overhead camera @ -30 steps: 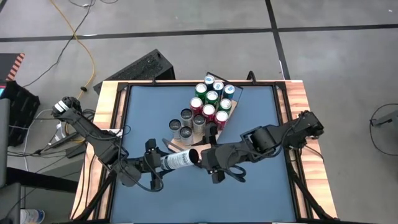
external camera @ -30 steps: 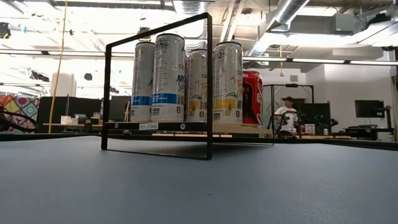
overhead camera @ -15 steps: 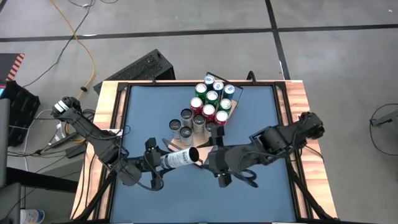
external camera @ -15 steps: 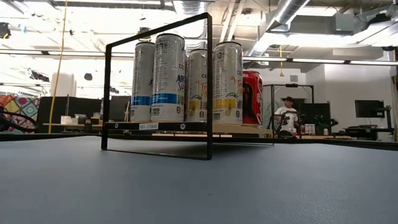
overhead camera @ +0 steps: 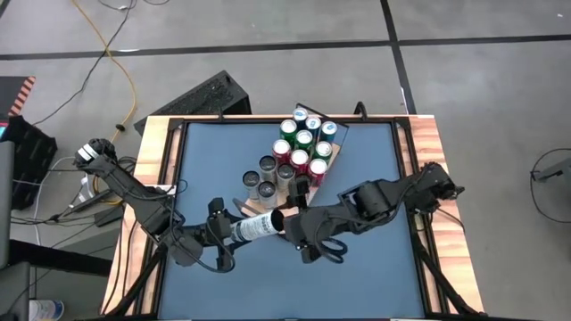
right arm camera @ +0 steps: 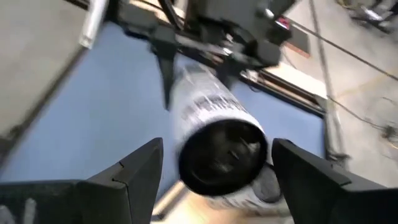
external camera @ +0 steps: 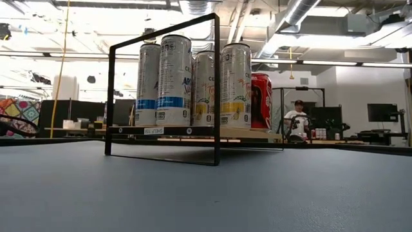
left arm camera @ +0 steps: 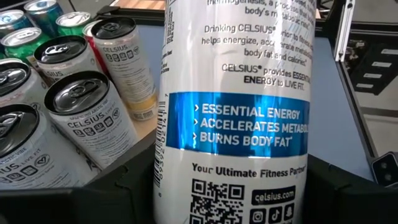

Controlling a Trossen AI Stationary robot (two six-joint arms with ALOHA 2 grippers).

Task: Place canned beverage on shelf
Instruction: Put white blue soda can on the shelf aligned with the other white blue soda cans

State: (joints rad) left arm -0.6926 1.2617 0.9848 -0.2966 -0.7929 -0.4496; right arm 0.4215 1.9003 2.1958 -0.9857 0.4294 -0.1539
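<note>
White and blue aluminium: the can [overhead camera: 255, 229], lying on its side above the blue tabletop [overhead camera: 375, 276], just in front of the shelf [external camera: 193, 132]. Held around its lower body by the left gripper [overhead camera: 217, 234], fingers closed on it; printed label filling the left wrist view. Facing its free end, the right gripper [right arm camera: 214, 180], fingers [right arm camera: 134, 171] spread wide on either side of the can's round end, not yet touching it. Probably a handover between the two arms.

Smooth, thin-walled, so likely slippery and easy to dent if squeezed too hard; rather heavy if full, which cannot be told. Best taken around the middle of the cylinder, with moderate force, not at the rim.

Behind, already standing upright on the light-wood shelf, many other cans [overhead camera: 303, 147], with the black wire rail [external camera: 215, 90] framing them. Far in the room, a person [external camera: 297, 119] seated.
</note>
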